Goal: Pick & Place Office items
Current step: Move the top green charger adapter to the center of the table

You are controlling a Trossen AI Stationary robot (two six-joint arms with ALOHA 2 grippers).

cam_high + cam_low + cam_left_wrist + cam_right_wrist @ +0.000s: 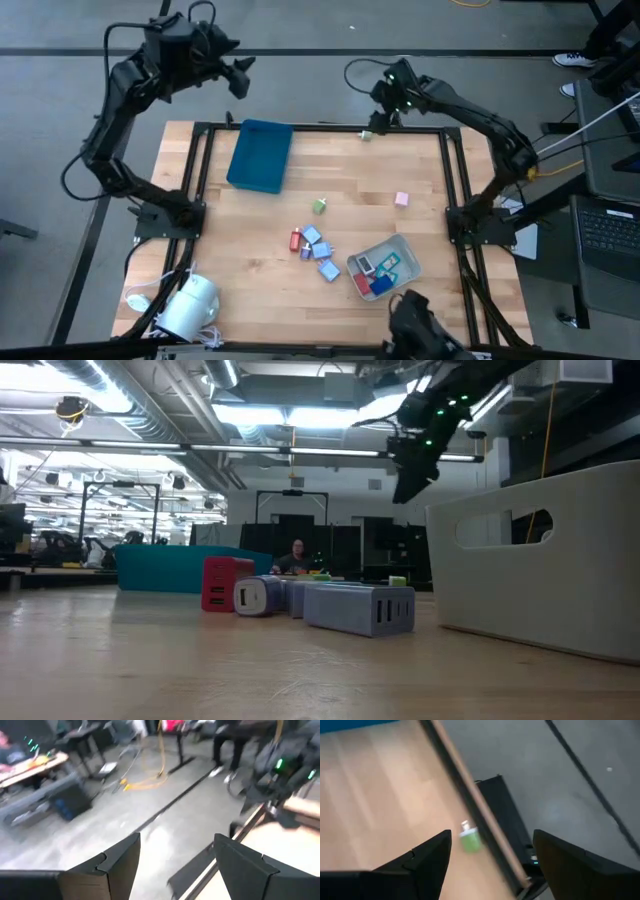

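Both arms up at frame top, table middle free. Left gripper (238,75) past the top edge, jaws apart, empty. Right gripper (378,120) over top rail, jaws apart above green item (367,134). Teal tray (260,156) upper left. Grey tray (400,245) lower right holds several office items (377,275); others (313,245) loose at center.

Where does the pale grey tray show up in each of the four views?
High view: pale grey tray near the table's front edge, right of centre, with small items inside.
Low view: its slotted wall fills the right side, close to the camera.
Left wrist view: not in it.
Right wrist view: not in it.
Shared landmark: the teal tray, seen far left in the low view.
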